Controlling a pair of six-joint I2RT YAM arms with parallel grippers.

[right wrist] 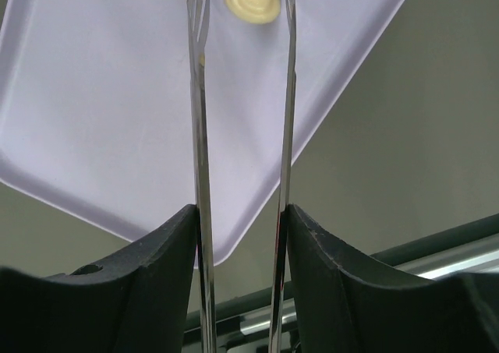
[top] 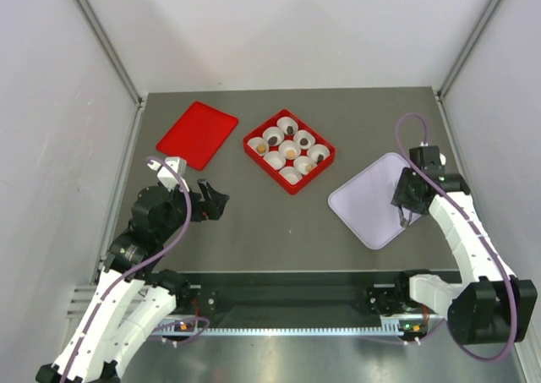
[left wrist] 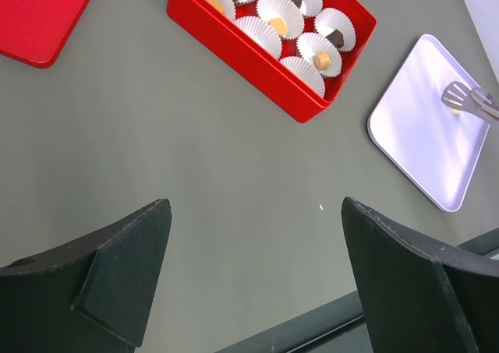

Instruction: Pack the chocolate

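A red box (top: pixel 269 170) holds white paper cups, several with a chocolate in them: dark pieces (top: pixel 288 130) and tan pieces (top: pixel 291 152). It also shows in the left wrist view (left wrist: pixel 257 68). My right gripper (right wrist: pixel 242 220) is shut on metal tongs (right wrist: pixel 201 96), whose two arms stand apart. One light tan chocolate (right wrist: pixel 252 0) lies on the lavender tray (right wrist: pixel 101 96) between the tong tips. In the top view the right gripper (top: pixel 406 205) hangs over the tray's right part (top: pixel 372 210). My left gripper (left wrist: pixel 256 213) is open and empty above bare table, near the left (top: pixel 215 204).
A flat red lid (top: pixel 197 134) lies at the back left of the box. Grey walls close in the table on the left, right and back. A metal rail runs along the near edge.
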